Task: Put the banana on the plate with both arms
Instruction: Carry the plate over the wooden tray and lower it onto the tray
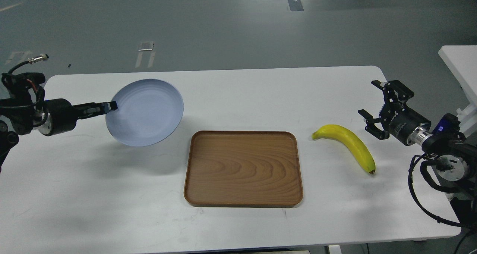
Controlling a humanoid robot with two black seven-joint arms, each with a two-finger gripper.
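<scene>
Banana (348,144) on table (93,194); tray (243,168) bare; left hand (110,106) grips plate (147,112)

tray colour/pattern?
Brown wood grain, curved bands; the tray shows best in the head view.

Pale-blue plate (147,114) tilted, yellow banana (348,142) on table
</scene>
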